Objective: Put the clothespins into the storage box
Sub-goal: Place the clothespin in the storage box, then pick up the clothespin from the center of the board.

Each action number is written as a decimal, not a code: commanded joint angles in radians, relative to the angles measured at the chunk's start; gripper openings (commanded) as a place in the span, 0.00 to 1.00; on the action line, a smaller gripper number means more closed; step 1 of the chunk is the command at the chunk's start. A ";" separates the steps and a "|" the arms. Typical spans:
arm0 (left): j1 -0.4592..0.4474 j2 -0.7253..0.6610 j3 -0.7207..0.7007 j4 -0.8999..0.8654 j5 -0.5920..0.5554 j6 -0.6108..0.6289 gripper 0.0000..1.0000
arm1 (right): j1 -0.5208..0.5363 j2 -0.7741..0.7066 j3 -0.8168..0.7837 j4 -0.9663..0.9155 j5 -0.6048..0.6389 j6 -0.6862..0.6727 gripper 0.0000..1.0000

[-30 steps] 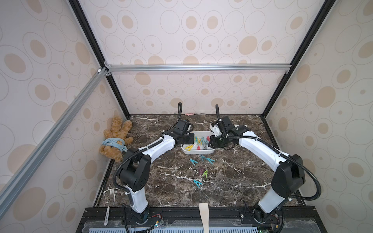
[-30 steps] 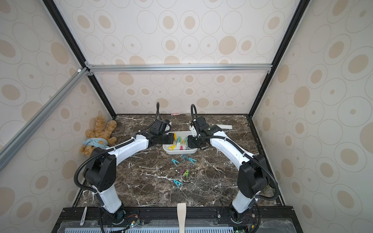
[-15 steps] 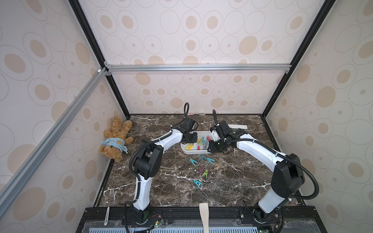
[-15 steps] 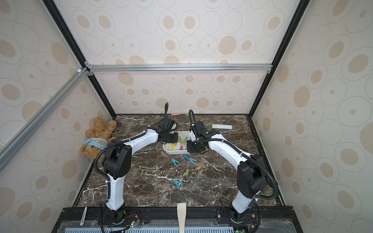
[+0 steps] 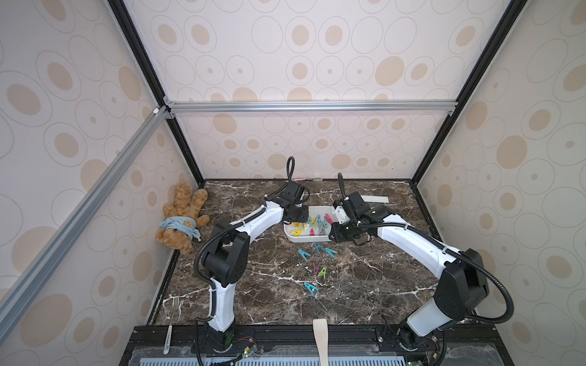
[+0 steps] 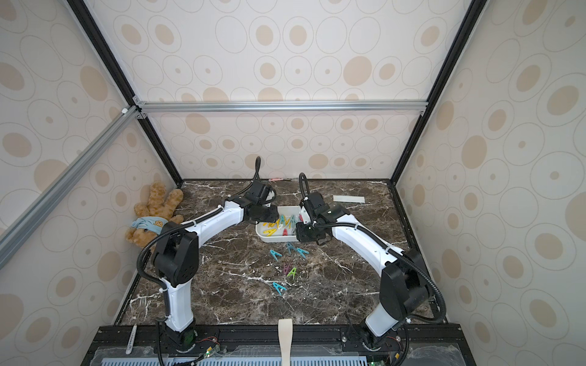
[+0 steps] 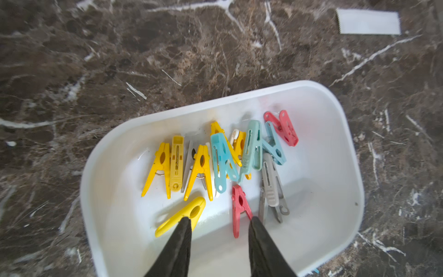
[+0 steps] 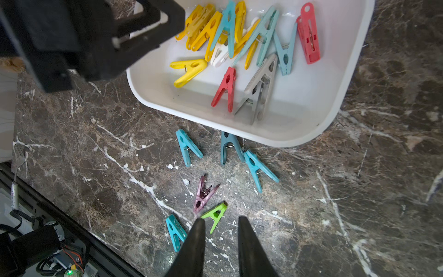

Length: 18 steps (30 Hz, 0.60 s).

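Fingers (image 7: 182, 239) of the left gripper (image 7: 219, 221) stood apart over the storage box (image 7: 318, 191) with nothing between them. A yellow clothespin (image 7: 184, 214) lay loose on the box floor just past one fingertip, at the lower middle of the left wrist view. A second before, that gripper was already at the same left end of the box, so I judged the change to be the release: another pin had been let go and now counted as stowed. The loose yellow one lay a little apart from the heap of clothespins (image 7: 225, 156) in yellow, teal, red, grey and white in the middle of the box (about a dozen, though overlaps kept me from an exact count).

In both top views the box sat at the centre of the marble table (image 5: 364, 285), between the two wrists. Six more lay on the table below it in the frame. They were three teal pins (image 5: 318, 248) close to the box, a purple pin (image 8: 203, 194) close beside a green pin (image 8: 215, 213), and one more teal pin (image 8: 176, 231) lower down.

The right gripper (image 8: 221, 220) had come down the frame from the box's right edge toward these. Its fingers were slightly apart and empty, nearest the green pin, which I took for its next pick. Well off at the left edge lay a teddy bear (image 5: 180, 218).
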 commanded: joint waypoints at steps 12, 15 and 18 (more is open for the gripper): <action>0.005 -0.353 -0.323 0.087 -0.043 -0.013 0.45 | 0.165 -0.066 -0.207 0.042 0.092 0.104 0.27; 0.005 -0.396 -0.394 0.134 -0.028 -0.009 0.45 | 0.165 -0.062 -0.214 0.057 0.056 0.125 0.28; 0.005 -0.448 -0.461 0.189 -0.009 -0.015 0.45 | 0.168 -0.049 -0.212 0.064 0.043 0.139 0.28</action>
